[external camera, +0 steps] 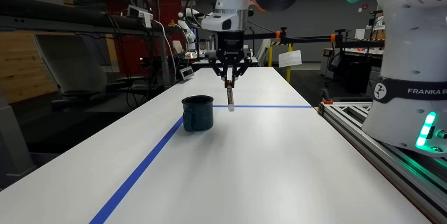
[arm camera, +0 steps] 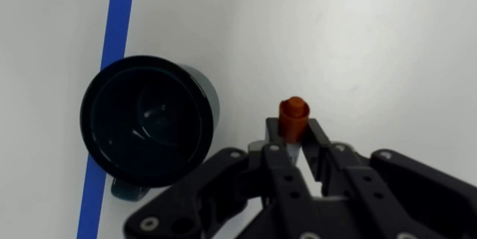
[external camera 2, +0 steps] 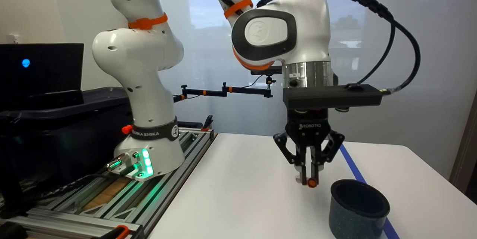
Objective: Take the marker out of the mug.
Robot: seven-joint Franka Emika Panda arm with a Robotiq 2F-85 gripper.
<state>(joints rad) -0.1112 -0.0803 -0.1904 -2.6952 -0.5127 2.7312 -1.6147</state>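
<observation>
The dark teal mug stands upright on the table, with its handle visible in the wrist view. It also shows in an exterior view. Its inside shows only dark walls and reflections in the wrist view. My gripper is shut on the marker near its reddish-brown end. The marker hangs beside the mug, apart from it and above the table, slightly tilted, with its clear tip down. Its orange-brown end sits between the fingertips in the wrist view. Its lower part is mostly hidden there.
The white table carries blue tape lines, one running beneath the mug. The arm's base stands on a metal rail frame along one table edge. A small grey device sits at the table's far edge.
</observation>
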